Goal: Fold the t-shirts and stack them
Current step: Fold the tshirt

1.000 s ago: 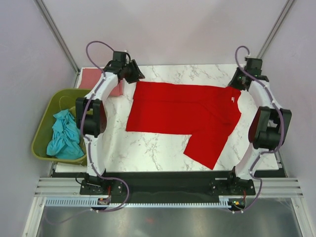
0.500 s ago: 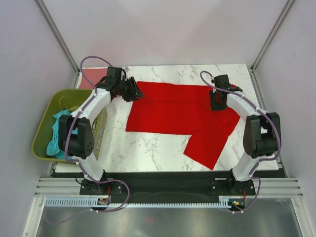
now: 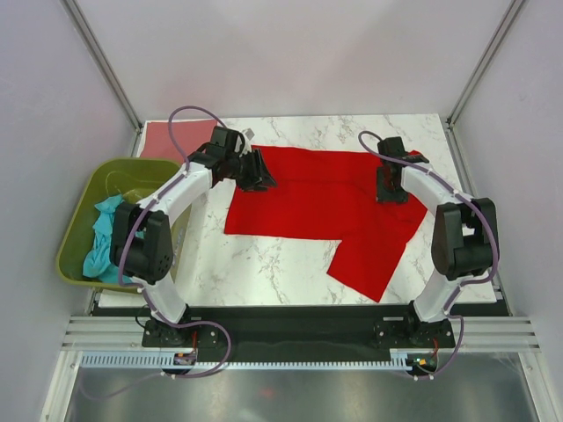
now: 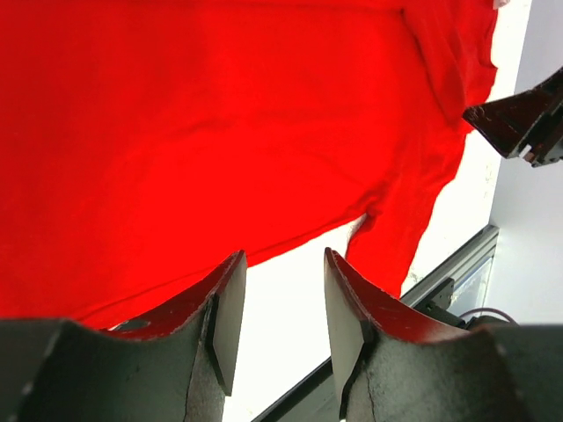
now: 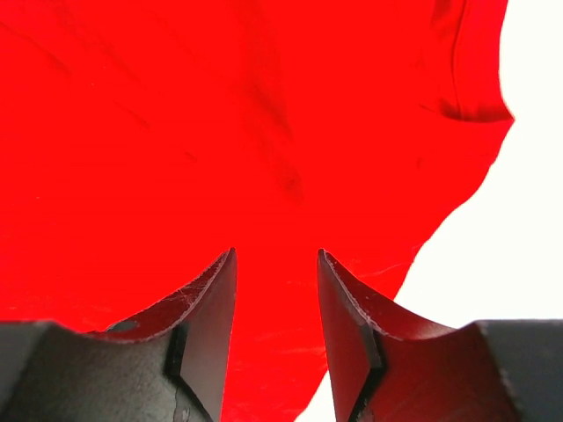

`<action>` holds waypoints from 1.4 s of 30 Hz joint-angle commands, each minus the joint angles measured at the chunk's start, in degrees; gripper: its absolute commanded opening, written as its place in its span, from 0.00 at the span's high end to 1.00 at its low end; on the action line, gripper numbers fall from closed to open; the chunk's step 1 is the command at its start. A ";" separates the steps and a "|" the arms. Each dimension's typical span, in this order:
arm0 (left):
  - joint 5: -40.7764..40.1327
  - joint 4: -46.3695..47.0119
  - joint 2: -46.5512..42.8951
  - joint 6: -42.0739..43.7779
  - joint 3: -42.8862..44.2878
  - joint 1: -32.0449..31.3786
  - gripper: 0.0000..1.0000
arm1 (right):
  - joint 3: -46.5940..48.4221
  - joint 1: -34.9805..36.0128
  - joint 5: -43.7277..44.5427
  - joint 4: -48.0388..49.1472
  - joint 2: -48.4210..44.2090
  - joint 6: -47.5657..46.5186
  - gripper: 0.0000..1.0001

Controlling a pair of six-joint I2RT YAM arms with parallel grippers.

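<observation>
The bright red t-shirt (image 3: 325, 207) lies spread flat on the marble table, with one sleeve pointing to the near edge. My left gripper (image 3: 259, 172) is open and empty over the shirt's far left corner. In the left wrist view (image 4: 281, 264) its fingers frame the red cloth (image 4: 220, 132) and bare table. My right gripper (image 3: 390, 186) is open and empty over the shirt's right part. In the right wrist view (image 5: 277, 259) red cloth (image 5: 220, 132) fills most of the frame. The teal t-shirt (image 3: 110, 242) lies crumpled in the basket. The dusty pink t-shirt (image 3: 171, 141) lies flat at the back left corner.
The olive-green plastic basket (image 3: 75, 224) stands off the table's left edge. Bare marble (image 3: 264, 264) shows near the shirt's front left. The right arm's tip (image 4: 519, 123) shows in the left wrist view. Grey walls close in the back and sides.
Both grippers have moved inward from the table's far corners onto the red shirt. The left one has shifted right along the far left corner. The shirt has not moved.
</observation>
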 commanded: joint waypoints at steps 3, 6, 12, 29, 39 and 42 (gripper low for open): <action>1.07 1.80 -3.94 0.77 0.78 0.24 0.51 | 1.51 0.30 1.77 1.69 1.00 -6.00 0.51; 1.69 1.80 -3.41 0.94 0.52 0.24 0.52 | 1.26 0.29 2.37 1.08 2.67 -6.45 0.51; 1.34 1.80 -3.24 1.03 -0.19 0.24 0.52 | 1.34 0.21 5.90 0.99 5.74 -6.62 0.53; 0.37 1.80 -3.06 0.94 -0.19 0.24 0.53 | 7.48 0.12 0.01 -9.54 1.72 -1.09 1.00; 0.72 1.72 -3.15 0.68 -0.36 0.24 0.52 | 8.46 -0.14 -7.46 -11.93 0.13 9.46 1.00; 1.42 1.72 -2.89 0.42 -0.45 0.24 0.52 | 9.07 -0.41 -8.78 -12.10 -0.40 10.25 1.00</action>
